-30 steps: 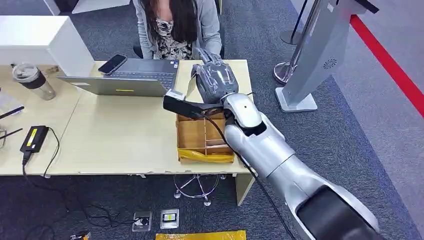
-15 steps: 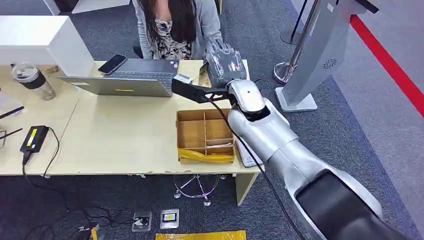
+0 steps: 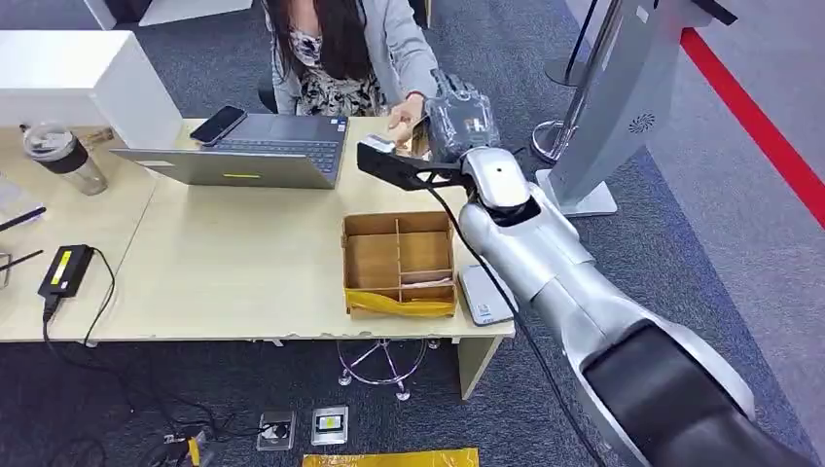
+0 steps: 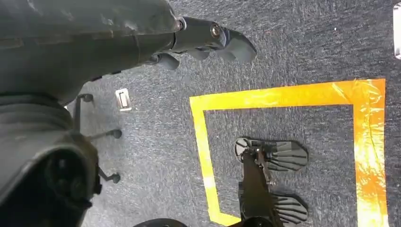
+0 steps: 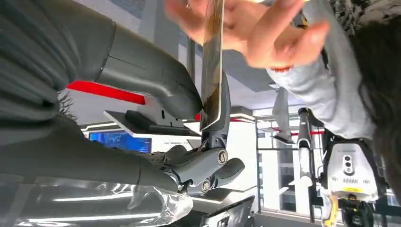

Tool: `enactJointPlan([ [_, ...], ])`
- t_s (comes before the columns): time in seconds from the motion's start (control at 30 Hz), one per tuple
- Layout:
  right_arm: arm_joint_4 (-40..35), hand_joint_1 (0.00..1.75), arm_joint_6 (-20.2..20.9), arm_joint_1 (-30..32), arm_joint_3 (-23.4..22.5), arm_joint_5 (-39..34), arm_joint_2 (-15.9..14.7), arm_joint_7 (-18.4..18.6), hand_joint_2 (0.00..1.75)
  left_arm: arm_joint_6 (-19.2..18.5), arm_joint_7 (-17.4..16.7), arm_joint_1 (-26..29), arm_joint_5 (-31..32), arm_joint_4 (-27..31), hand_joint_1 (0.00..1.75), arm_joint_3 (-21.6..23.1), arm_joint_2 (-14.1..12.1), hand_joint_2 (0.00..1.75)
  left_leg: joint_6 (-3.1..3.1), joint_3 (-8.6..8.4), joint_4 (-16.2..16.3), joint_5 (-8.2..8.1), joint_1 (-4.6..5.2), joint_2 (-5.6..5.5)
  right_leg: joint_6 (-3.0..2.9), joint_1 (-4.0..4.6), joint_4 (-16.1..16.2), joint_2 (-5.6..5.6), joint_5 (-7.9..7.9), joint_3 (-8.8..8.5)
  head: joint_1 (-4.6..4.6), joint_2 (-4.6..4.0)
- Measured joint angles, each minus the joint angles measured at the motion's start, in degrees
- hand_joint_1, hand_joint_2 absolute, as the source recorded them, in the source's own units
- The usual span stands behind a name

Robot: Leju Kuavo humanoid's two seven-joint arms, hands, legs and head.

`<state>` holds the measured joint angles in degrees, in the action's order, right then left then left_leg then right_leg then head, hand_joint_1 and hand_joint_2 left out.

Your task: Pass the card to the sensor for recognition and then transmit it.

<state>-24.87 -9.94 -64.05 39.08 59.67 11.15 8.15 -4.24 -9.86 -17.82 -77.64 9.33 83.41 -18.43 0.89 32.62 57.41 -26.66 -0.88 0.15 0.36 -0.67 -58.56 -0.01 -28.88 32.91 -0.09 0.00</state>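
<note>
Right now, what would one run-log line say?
phase: handover | right hand: pinches card | person's hand: at card's far end | left hand: holds nothing, over floor

Dark grey carpet [image 3: 681, 243] (red stripe [image 3: 759, 117] at its edge) — light wooden desk [image 3: 243, 263], white cabinet [image 3: 78, 78]

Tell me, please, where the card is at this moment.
In the right wrist view the card is pinched in the right hand, its far end at the person's hand; the head view places this above the desk's far right corner.
</note>
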Motion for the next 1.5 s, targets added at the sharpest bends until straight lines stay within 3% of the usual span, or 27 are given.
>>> enactJointPlan([
  [0.27, 1.0, 1.75, 0.1, 0.0, 0.0, 0.3, -0.4, 0.0, 1.75, 0.0, -0.2, -0.2, 0.0, 0.0, 0.00, 0.3, 0.1, 0.00, 0.00, 0.00, 0.0, 0.00, 0.00, 0.00, 0.00, 0.00, 0.0, 0.00, 0.00, 0.00, 0.00, 0.00],
  [0.3, 1.0, 0.54, 0.1, 0.0, 0.0, 0.3, -0.5, 0.0, 1.75, 0.0, -0.2, -0.2, 0.0, 0.0, 0.00, 0.3, 0.1, 0.00, 0.00, 0.00, 0.0, 0.00, 0.00, 0.00, 0.00, 0.00, 0.0, 0.00, 0.00, 0.00, 0.00, 0.00],
  [0.33, 1.0, 0.00, 0.1, 0.0, 0.0, 0.3, -0.5, -0.1, 1.75, 0.0, -0.2, -0.2, 0.0, 0.0, 0.00, 0.3, 0.1, 0.00, 0.00, 0.00, 0.0, 0.00, 0.00, 0.00, 0.00, 0.00, 0.0, 0.00, 0.00, 0.00, 0.00, 0.00],
  [0.37, 1.1, 0.00, 0.1, 0.0, 0.0, 0.4, -0.5, -0.3, 1.75, 0.0, -0.2, -0.2, 0.0, 0.0, 0.00, 0.3, 0.1, 0.00, 0.00, 0.01, 0.0, 0.00, 0.00, 0.00, 0.00, 0.00, 0.0, 0.00, 0.00, 0.00, 0.00, 0.00],
  [0.4, 1.1, 0.00, 0.1, 0.0, 0.0, 0.7, -0.5, -0.5, 0.00, 0.0, -0.2, -0.3, 0.0, 0.0, 0.00, 0.3, 0.1, 0.00, 0.00, 0.00, 0.0, 0.00, 0.00, 0.00, 0.00, 0.00, 0.0, 0.00, 0.00, 0.00, 0.00, 0.00],
  [0.97, 1.6, 0.00, 3.2, -0.6, -2.1, 2.3, -1.5, -2.3, 0.00, -0.1, -0.4, -0.3, -0.8, 0.0, 0.00, 0.8, 0.1, 0.00, 0.00, 0.00, 0.0, 0.00, 0.00, 0.00, 0.00, -0.01, 0.0, 0.00, 0.00, 0.01, -0.02, 0.00],
  [1.5, 2.1, 0.00, 3.9, -1.2, -7.2, 1.0, -10.5, -1.7, 0.00, -0.7, -0.8, -0.2, -1.6, 0.0, 0.00, 1.3, -0.3, 0.00, 0.00, 0.00, 0.0, 0.00, 0.00, 0.00, 0.00, -0.01, 0.0, -0.01, 0.00, 0.03, -0.02, 0.00],
])
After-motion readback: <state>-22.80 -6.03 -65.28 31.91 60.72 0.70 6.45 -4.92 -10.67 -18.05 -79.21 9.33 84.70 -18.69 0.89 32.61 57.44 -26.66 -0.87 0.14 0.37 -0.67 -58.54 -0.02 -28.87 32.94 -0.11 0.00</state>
